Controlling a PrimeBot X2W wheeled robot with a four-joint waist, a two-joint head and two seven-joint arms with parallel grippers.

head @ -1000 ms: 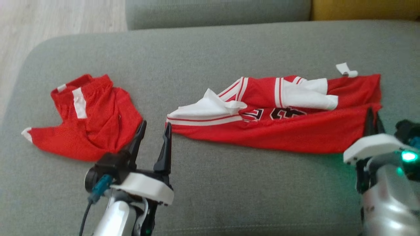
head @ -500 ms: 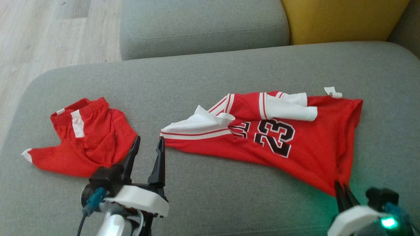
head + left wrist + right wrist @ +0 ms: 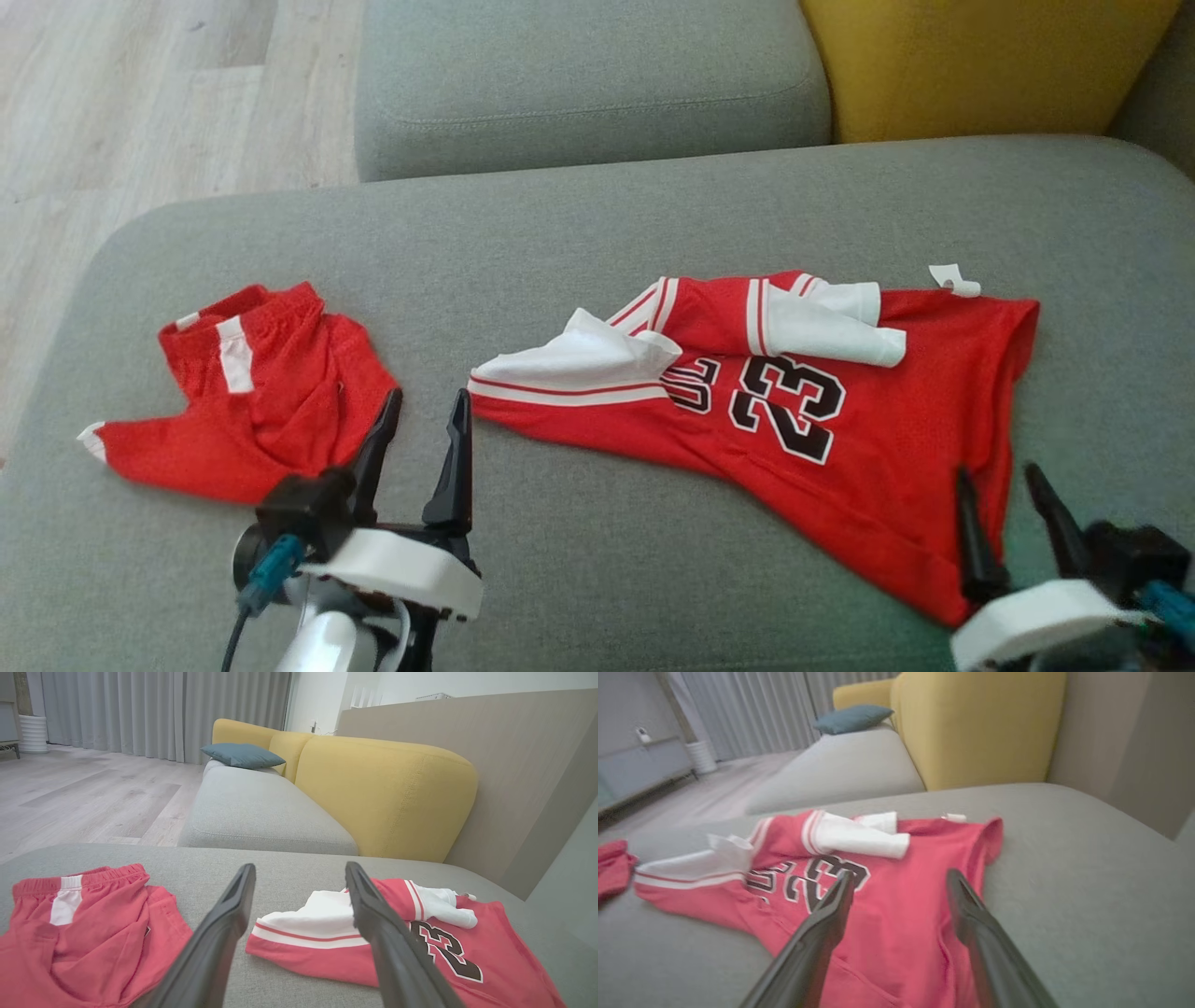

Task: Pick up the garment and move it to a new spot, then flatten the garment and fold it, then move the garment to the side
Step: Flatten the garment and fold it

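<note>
Left gripper (image 3: 427, 399) jaws apart; right gripper (image 3: 997, 471) jaws apart.

Cut off and covered
The bottom edge crops our right end effector (image 3: 997, 469); a white fold (image 3: 597, 359) covers some lettering on the jersey (image 3: 887, 439).

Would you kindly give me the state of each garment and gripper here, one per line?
jersey: lying partly spread on the sofa seat, number 23 up, white parts folded over.
shorts: crumpled, apart from the jersey.
left gripper: open, empty, between shorts and jersey.
right gripper: open, at the jersey's near corner.
</note>
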